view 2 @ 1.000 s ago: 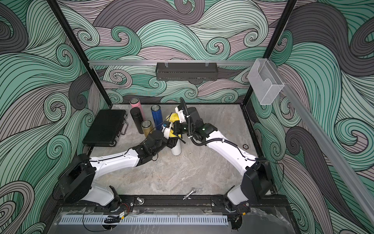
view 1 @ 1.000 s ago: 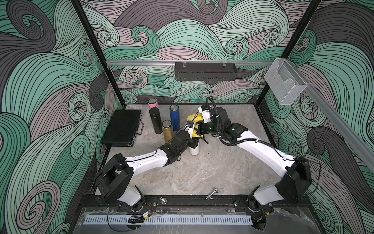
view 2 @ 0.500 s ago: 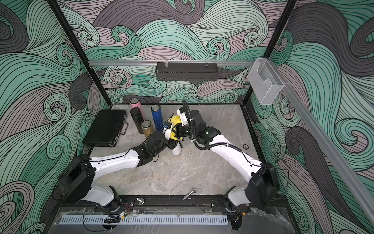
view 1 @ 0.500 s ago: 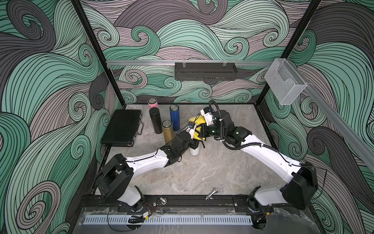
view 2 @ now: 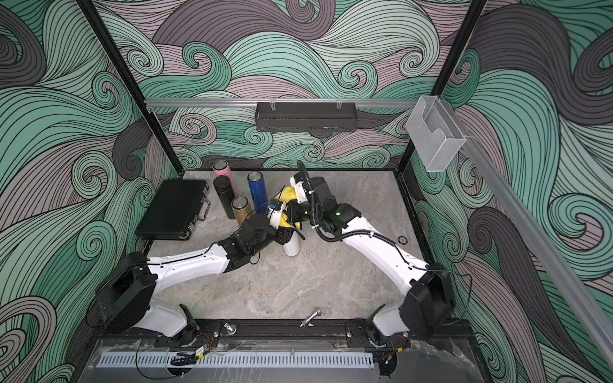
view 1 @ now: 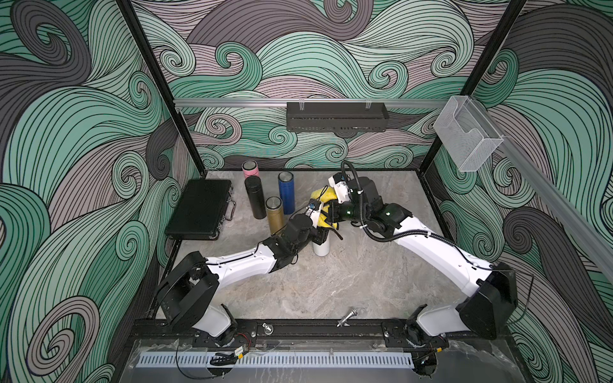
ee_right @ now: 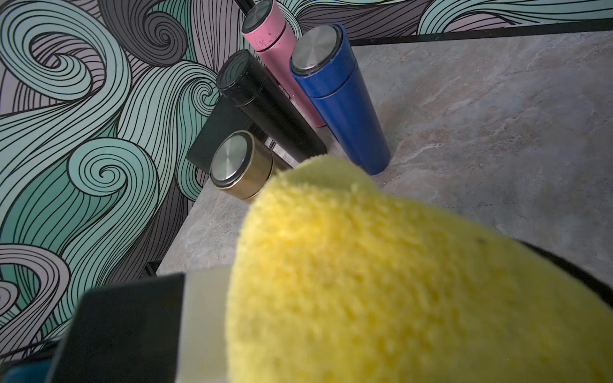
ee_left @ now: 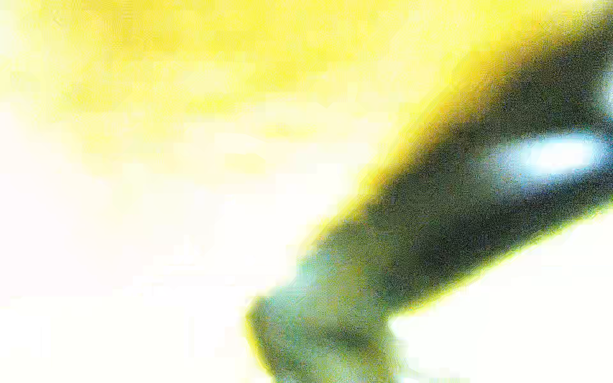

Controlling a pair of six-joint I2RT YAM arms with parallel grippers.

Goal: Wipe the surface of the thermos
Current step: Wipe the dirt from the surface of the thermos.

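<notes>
A white thermos (view 1: 321, 248) (view 2: 292, 248) stands upright mid-table. My left gripper (view 1: 320, 233) (view 2: 286, 234) is shut on its upper part from the left. A yellow cloth (view 1: 321, 195) (view 2: 289, 194) drapes over the thermos top, so the lid is hidden. My right gripper (view 1: 328, 214) (view 2: 289, 215) is shut on that cloth, pressing it against the thermos from the right. The cloth (ee_right: 398, 282) fills the lower half of the right wrist view and hides the fingers. The left wrist view is only a blur of yellow cloth (ee_left: 199, 49) and a dark shape.
Behind and left of the thermos stand a pink thermos (view 1: 250, 168), a black one (view 1: 254, 199), a blue one (view 1: 286, 195) and a gold one (view 1: 274, 215). A black case (view 1: 200, 209) lies at the left wall. A metal bolt (view 1: 346, 321) lies near the front rail.
My right gripper has slid the cloth a little lower and nearer over the thermos top, its elbow swinging outward. The left arm and the thermos have stayed put.
</notes>
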